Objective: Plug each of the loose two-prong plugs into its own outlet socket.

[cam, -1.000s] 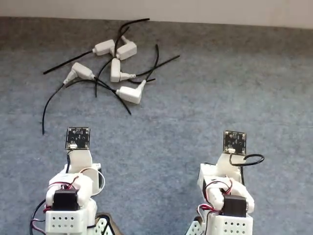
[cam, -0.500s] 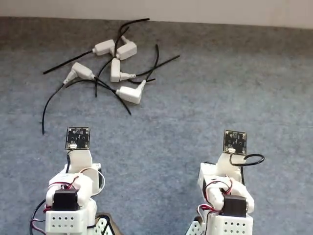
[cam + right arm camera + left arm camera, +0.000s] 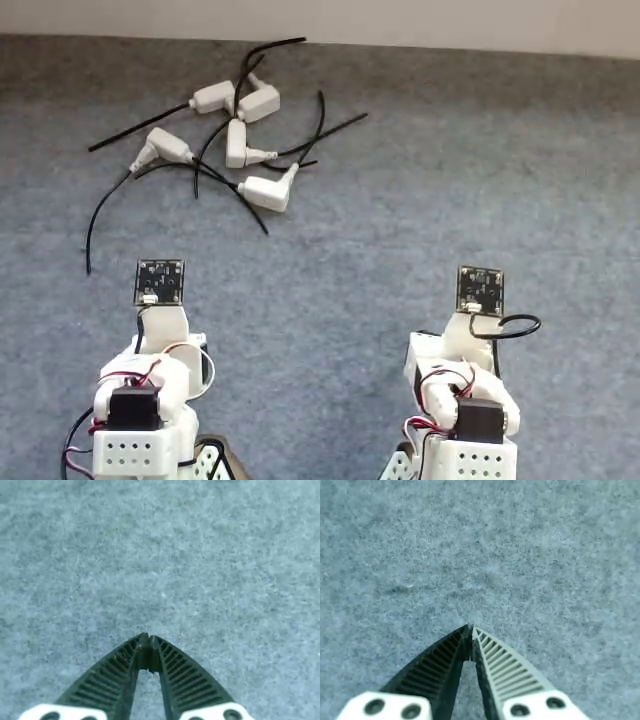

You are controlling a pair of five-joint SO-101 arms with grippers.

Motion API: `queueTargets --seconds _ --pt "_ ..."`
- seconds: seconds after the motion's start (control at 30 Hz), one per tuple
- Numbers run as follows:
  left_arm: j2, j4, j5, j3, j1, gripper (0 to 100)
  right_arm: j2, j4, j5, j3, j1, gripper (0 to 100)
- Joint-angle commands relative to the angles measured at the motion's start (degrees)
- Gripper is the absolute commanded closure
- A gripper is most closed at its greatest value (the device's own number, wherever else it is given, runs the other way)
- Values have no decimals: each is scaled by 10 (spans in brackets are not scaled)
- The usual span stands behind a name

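Note:
Several white plug and socket pieces with black cords lie in a loose heap at the far left of the grey carpet: one (image 3: 211, 97) beside another (image 3: 259, 101) at the back, one (image 3: 236, 143) in the middle, one (image 3: 166, 146) to the left, and one (image 3: 268, 191) nearest the arms. Both arms are folded back at the near edge, well short of the heap. My left gripper (image 3: 471, 629) is shut with nothing in it, hanging over bare carpet. My right gripper (image 3: 149, 638) is likewise shut and empty above bare carpet.
Black cords (image 3: 110, 195) trail from the heap toward the left arm's camera board (image 3: 160, 281). The right arm's camera board (image 3: 480, 289) sits at the near right. A pale wall strip (image 3: 450, 25) bounds the carpet's far edge.

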Motion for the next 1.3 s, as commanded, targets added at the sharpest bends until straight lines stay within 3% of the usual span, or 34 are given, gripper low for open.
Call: queueTargets --seconds 0.0,0.3,0.53,1.13,1.27 --pt "0 -9 0 13 7 993 -4 -23 3 86 -15 993" --pt "0 -9 0 13 7 993 -4 -171 6 87 24 993" --pt "0 -9 0 13 7 993 -4 -7 6 86 31 993" --pt "0 -9 0 13 7 993 -4 -9 4 86 35 993" --pt "0 -9 0 13 7 993 -5 -63 5 40 35 993"
